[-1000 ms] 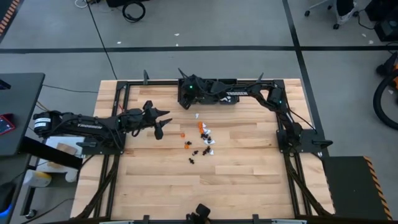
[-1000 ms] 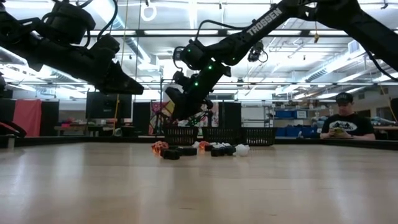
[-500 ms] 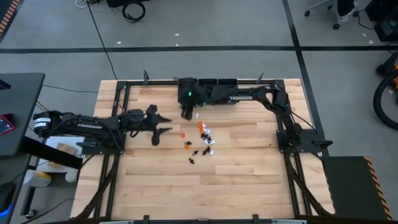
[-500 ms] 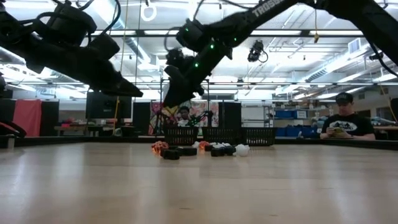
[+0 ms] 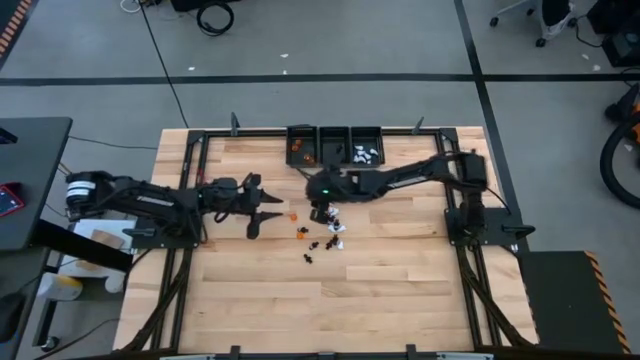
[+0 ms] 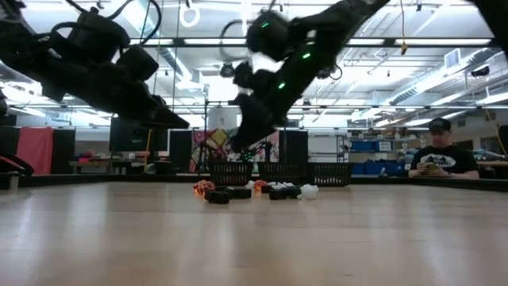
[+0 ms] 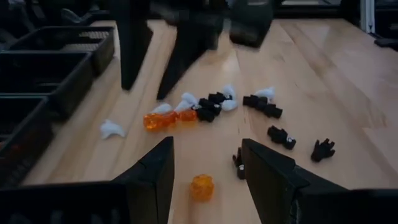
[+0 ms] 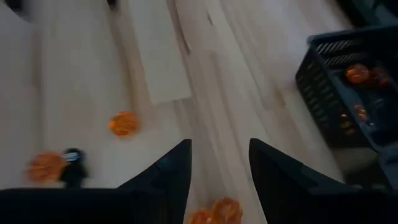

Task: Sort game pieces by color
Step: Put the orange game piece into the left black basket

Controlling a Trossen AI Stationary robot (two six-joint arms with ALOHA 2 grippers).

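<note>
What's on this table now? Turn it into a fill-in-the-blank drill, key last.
1. Side by side stand ___ black bins.
2. The end bin nearest the right arm's base holds ___ pieces.
3. The right gripper hovers over the loose game pieces, its fingers ___.
4. Just ahead of the open left gripper lies a lone piece coloured ___.

Missing words: three; white; open; orange.

Two dark jointed arms, green indicator lights
</note>
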